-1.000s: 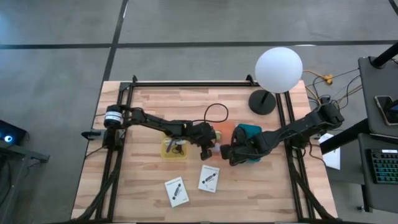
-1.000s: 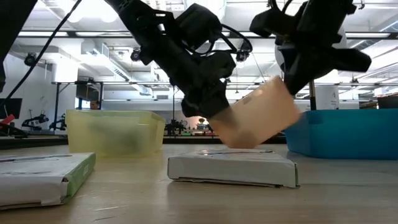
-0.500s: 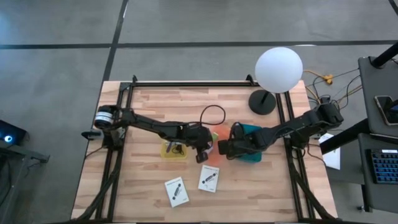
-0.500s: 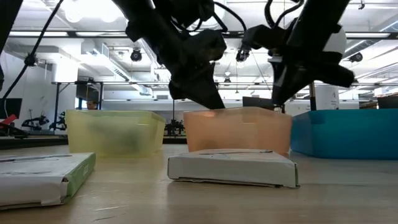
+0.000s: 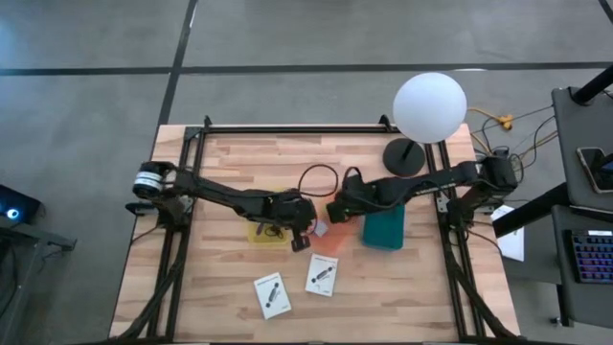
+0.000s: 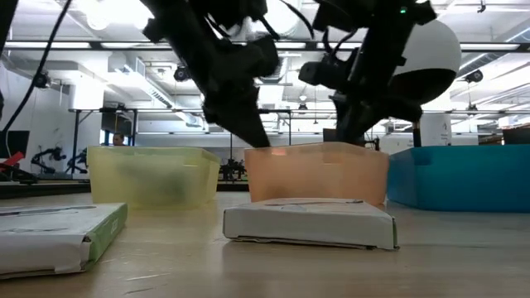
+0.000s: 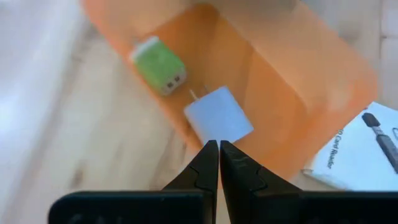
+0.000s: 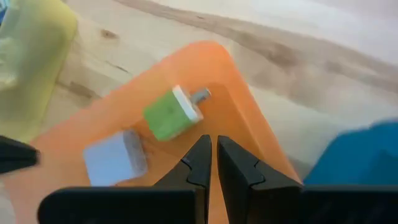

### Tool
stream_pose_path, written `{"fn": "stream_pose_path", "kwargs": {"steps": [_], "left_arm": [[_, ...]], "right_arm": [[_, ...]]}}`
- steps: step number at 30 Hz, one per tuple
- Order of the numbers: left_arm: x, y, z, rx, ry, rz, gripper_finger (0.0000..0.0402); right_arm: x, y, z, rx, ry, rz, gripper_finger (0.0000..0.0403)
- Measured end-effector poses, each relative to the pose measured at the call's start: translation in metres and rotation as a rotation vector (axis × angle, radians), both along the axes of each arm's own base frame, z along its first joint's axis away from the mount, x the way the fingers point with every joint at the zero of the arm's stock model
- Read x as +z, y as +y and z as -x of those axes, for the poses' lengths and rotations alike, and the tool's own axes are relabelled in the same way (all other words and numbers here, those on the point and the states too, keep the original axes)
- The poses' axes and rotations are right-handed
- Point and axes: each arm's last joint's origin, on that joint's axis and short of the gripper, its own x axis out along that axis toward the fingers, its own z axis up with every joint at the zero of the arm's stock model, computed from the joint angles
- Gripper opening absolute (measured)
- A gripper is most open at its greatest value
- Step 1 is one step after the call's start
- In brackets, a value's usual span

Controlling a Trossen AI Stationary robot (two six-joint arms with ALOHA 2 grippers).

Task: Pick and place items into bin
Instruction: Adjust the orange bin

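High view shows three bins: teal bin (image 5: 384, 228), yellow bin (image 5: 269, 233), and between them the orange bin (image 5: 327, 239), holding two plugs, one white (image 7: 218, 115), one green (image 8: 170, 116). Two white cards (image 5: 322, 275) lie near it. Left gripper (image 5: 303, 236) and right gripper (image 5: 335, 208) hover over it, both closed, empty.

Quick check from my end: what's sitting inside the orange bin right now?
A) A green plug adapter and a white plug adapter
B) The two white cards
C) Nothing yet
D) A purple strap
A: both wrist views look down into the orange bin, where a green plug adapter lies beside a white plug adapter; the two white cards lie on the table outside it.
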Motion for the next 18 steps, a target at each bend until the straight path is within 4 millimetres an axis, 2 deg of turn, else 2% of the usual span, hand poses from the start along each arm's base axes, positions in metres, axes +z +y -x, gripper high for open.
{"fn": "stream_pose_path", "kwargs": {"steps": [6, 8, 13, 18], "left_arm": [[0.022, 0.001, 0.026, 0.024, -0.060, -0.040, 0.0000], [0.027, 0.003, 0.039, 0.065, -0.077, -0.026, 0.0000], [0.043, 0.008, 0.069, 0.123, -0.150, -0.037, 0.0000], [0.049, 0.012, 0.093, 0.179, -0.198, -0.054, 0.0000]], "right_arm": [[0.012, -0.025, -0.007, 0.043, -0.006, 0.039, 0.0018], [0.012, -0.032, -0.007, 0.066, -0.003, -0.008, 0.0018], [0.001, -0.035, -0.016, 0.139, -0.005, -0.092, 0.0018], [-0.010, -0.036, -0.039, 0.234, 0.032, -0.093, 0.0018]]}}
